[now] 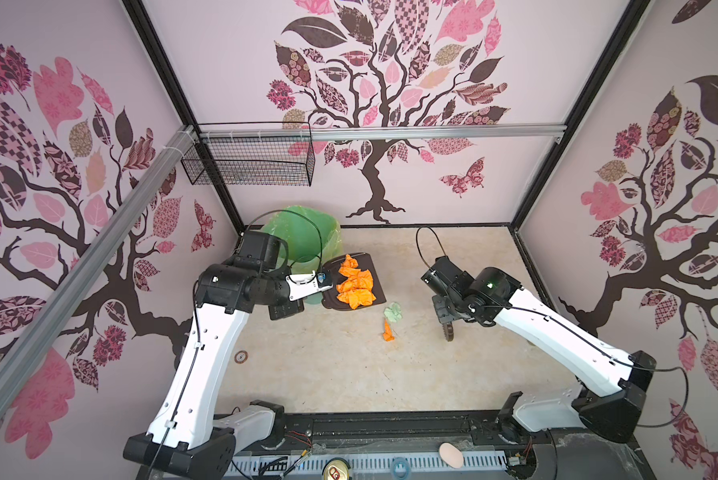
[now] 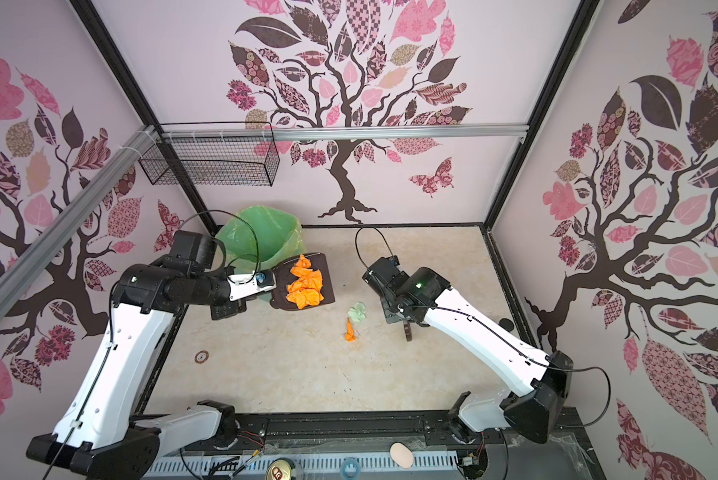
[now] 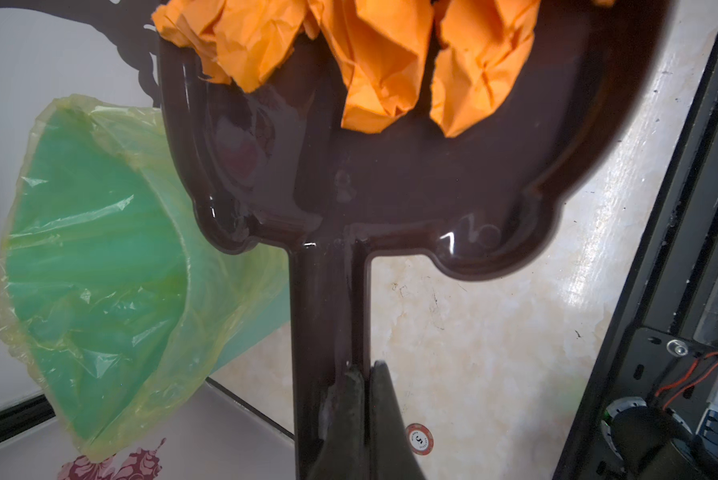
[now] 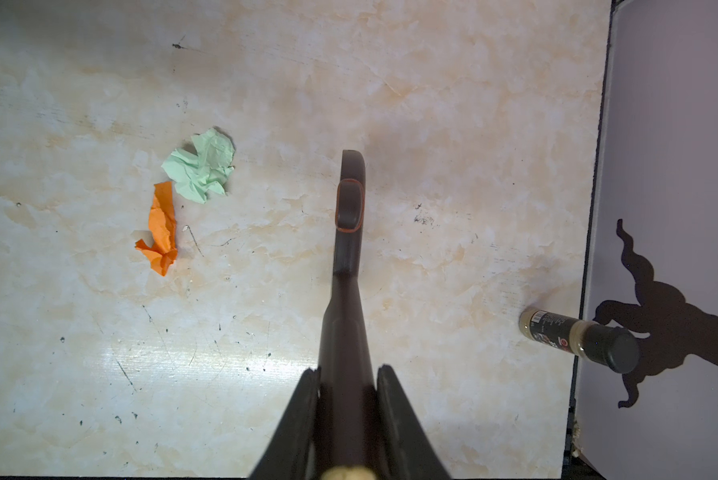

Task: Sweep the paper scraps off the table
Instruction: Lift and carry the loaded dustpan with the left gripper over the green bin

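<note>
My left gripper [image 3: 367,368] is shut on the handle [image 3: 328,299] of a dark brown dustpan [image 1: 374,266]. Several orange paper scraps [image 1: 355,286] lie heaped in the pan [image 3: 432,187], which sits beside the bin. Two loose paper scraps lie on the table [image 1: 328,374] to the pan's right, one mint green [image 1: 393,311] and one orange [image 1: 388,331]; the right wrist view shows both, mint [image 4: 201,164] and orange [image 4: 162,228]. To their right, my right gripper [image 4: 346,372] is shut on a dark brown brush [image 4: 349,249], whose end [image 1: 450,332] points down at the table.
A green bin with a yellow-green liner [image 1: 303,237] stands at the back left, near the dustpan. A poker chip [image 1: 240,356] lies front left. A spice bottle [image 4: 577,340] lies by the right wall. A wire basket [image 1: 249,162] hangs above.
</note>
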Robot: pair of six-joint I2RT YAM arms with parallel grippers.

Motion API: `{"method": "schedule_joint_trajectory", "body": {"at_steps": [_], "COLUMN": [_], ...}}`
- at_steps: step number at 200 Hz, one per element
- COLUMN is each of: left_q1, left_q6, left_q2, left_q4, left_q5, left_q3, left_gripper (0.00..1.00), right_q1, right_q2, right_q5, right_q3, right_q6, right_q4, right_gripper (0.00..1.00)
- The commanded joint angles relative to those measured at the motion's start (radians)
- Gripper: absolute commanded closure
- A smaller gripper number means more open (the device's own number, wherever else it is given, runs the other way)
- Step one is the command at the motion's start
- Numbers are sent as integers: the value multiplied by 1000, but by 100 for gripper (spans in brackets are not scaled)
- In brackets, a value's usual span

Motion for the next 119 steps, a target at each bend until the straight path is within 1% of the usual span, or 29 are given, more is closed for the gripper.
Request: {"method": "schedule_joint_trajectory", "body": {"at_steps": [1, 21, 52, 90, 119], "left_q1": [76, 162, 261, 349, 398], "left_q6": [92, 141, 194, 244, 271], "left_q2": [52, 133, 255, 425, 569], "left_q4": [-86, -135, -170, -219, -259], "left_q5": [69, 94, 98, 63, 21], "left_q3": [124, 231, 401, 598, 786], "left_gripper": [100, 100, 100, 100, 100], "right_q1": [-8, -10, -13, -18, -20], "right_q2": [-38, -33, -30, -30, -33], "right_q5": [6, -2, -6, -9, -14], "right_q3": [5, -9, -20, -22, -35], "right_q6": [-15, -21, -26, -35, -40], "right_q4": [13, 27, 38, 37, 48], "right_gripper": [100, 100, 100, 100, 100]}}
